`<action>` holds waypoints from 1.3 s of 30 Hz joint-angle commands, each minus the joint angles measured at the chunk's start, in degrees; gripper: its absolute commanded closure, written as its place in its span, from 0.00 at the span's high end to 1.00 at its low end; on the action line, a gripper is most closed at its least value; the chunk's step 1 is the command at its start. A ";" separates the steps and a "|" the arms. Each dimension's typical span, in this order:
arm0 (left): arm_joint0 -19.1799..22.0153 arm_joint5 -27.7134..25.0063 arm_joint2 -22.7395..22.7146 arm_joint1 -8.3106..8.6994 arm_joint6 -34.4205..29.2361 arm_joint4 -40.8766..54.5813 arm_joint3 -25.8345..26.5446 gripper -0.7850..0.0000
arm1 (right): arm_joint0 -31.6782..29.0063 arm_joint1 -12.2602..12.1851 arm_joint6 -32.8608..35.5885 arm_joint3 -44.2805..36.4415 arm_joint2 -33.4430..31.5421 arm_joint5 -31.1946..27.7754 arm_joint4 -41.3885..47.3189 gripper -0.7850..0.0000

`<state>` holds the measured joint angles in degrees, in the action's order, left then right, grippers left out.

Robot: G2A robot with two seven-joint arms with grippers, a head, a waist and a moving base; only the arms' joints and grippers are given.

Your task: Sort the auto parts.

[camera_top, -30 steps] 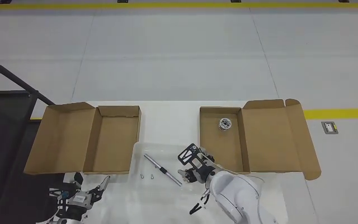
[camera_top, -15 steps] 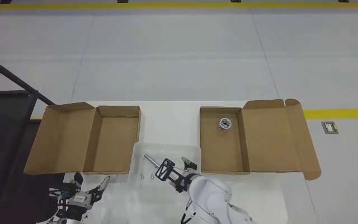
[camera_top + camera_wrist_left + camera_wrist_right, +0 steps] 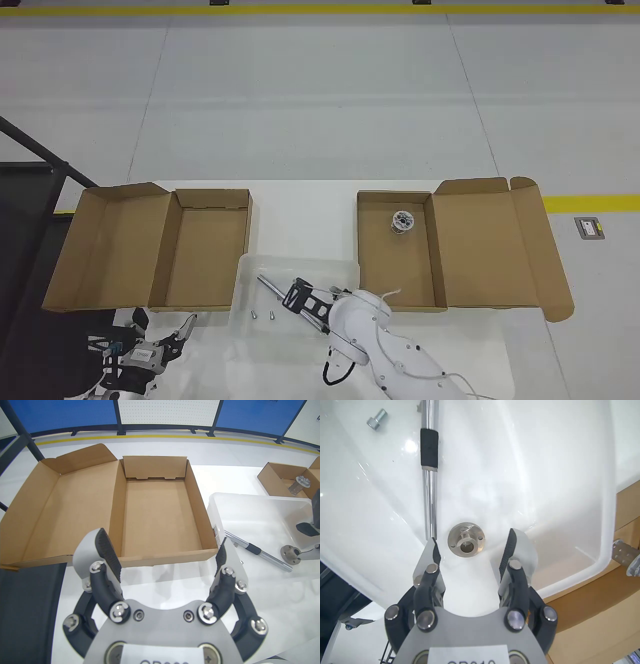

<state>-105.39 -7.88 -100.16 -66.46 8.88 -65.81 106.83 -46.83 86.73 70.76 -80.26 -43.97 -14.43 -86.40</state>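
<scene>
Left gripper [image 3: 162, 540] hangs at the table's near edge, fingers wide apart. Right gripper [image 3: 472, 538], fingers apart, hovers in the tray [image 3: 545, 475] above a flange [image 3: 466, 546]: round, dull silver, raised hub, central bore, small rim holes. Just beside it lies a black-banded chrome rod [image 3: 429, 475].

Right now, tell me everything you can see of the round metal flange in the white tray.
The flange is a silvery metal disc with a raised hub, a centre bore and small holes in its rim. It lies flat, bore up, in the white tray, close beside the end of the rod but clear of it. The right gripper hangs open above it, not touching.
</scene>
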 commanded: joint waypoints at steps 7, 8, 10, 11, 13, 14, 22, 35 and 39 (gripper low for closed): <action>0.00 0.00 0.00 0.00 0.00 0.00 0.00 1.00 | 1.74 1.07 1.73 4.45 0.93 0.92 0.66 0.61; 0.00 0.00 0.00 0.00 0.00 0.00 0.00 1.00 | 1.88 1.18 1.68 4.71 0.96 1.04 0.71 0.53; 0.00 0.00 0.00 0.00 0.00 0.00 0.00 1.00 | 2.06 1.34 1.45 5.14 0.94 1.20 0.72 0.49; 0.00 0.00 0.00 0.00 0.00 0.00 0.00 1.00 | 2.12 1.41 1.44 5.31 0.93 1.18 0.72 0.48; 0.00 0.00 0.00 0.00 0.00 0.00 0.00 1.00 | 2.20 1.53 1.82 5.52 0.91 1.22 0.57 0.47; 0.00 0.00 0.00 0.00 0.00 0.00 0.00 1.00 | 2.22 1.59 2.08 5.54 0.89 1.25 0.56 0.47; 0.00 0.00 0.00 0.00 0.00 0.00 0.00 1.00 | 2.74 1.99 4.54 6.67 0.41 0.95 0.58 0.47; 0.00 0.00 0.00 0.00 0.00 0.00 0.00 1.00 | 4.66 3.16 5.25 11.16 0.44 0.30 2.47 0.38; 0.00 0.00 0.00 0.00 0.00 0.00 0.00 1.00 | 4.93 3.45 5.13 12.13 0.47 0.23 2.78 0.16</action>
<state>-105.39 -7.88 -100.16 -66.46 8.88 -65.81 106.83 -41.94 90.13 75.95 -68.27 -43.51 -14.18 -83.66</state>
